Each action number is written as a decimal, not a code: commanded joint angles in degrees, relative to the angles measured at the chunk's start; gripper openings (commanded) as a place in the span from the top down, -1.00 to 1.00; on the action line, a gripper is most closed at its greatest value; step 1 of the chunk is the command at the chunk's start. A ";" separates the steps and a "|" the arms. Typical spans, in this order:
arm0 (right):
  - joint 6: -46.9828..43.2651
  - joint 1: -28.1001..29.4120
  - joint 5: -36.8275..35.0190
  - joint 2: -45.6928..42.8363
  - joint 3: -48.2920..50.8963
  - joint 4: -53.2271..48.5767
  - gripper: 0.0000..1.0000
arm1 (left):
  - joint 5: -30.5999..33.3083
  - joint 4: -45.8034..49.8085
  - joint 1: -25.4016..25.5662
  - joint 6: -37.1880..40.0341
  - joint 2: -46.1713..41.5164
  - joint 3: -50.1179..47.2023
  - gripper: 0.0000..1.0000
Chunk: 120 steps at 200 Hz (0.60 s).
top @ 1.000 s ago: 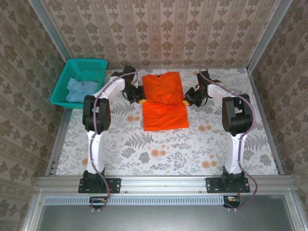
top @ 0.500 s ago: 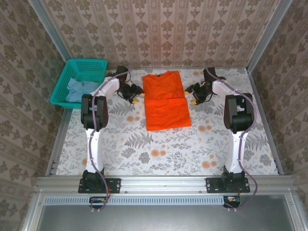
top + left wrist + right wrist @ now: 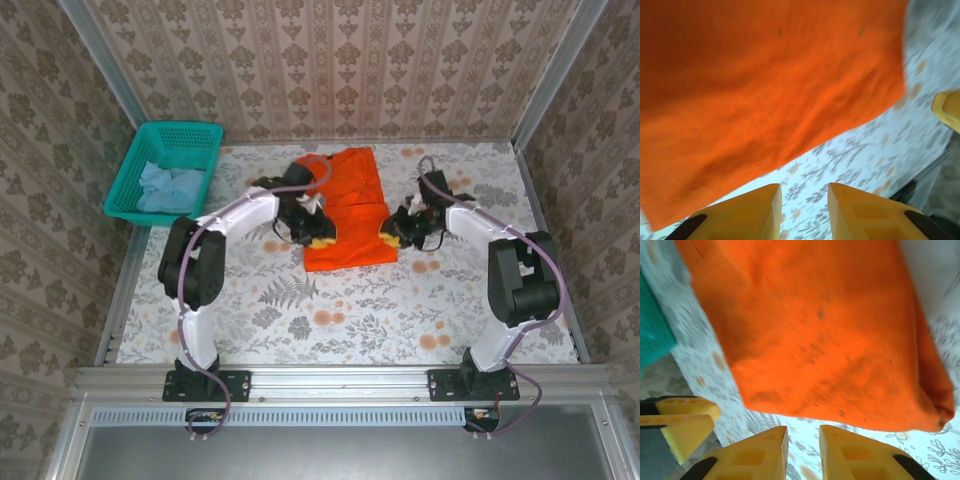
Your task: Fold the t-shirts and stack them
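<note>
Top external, orange t-shirt (image 3: 350, 200) folded, flat

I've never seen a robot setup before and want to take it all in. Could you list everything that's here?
Short-sleeved cloth t-shirt: one, bright orange, folded flat, middle of the table's far half.
Crumpled cloth t-shirt: one, pale light-blue, inside the basket.
Plastic mesh basket: one, teal, table's far left corner.
Flower-patterned table: one, white with orange and grey flowers, under everything.
Wallpapered walls: three, beige, around the table.
Left gripper: one, yellow fingers, at the orange shirt's near left corner, jaws slightly apart, empty.
Right gripper: one, yellow fingers, at its near right corner, jaws slightly apart, empty.
</note>
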<state>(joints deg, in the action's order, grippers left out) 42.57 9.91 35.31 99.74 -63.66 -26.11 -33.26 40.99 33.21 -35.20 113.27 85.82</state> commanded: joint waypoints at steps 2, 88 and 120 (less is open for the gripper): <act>1.31 0.95 1.01 3.45 2.75 5.99 0.53 | 1.52 1.77 0.60 5.00 3.24 -1.08 0.43; 1.90 -0.88 -4.10 4.49 16.94 8.31 0.54 | 12.33 0.01 0.63 10.11 -0.55 -19.95 0.44; 3.31 0.88 -4.67 -3.58 26.45 8.27 0.52 | 12.62 -0.11 1.17 9.74 -4.38 -26.33 0.45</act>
<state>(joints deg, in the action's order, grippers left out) 43.94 9.72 37.19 98.80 -45.87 -11.57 -27.59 33.91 33.89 -26.70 108.68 66.61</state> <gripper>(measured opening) 0.233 0.279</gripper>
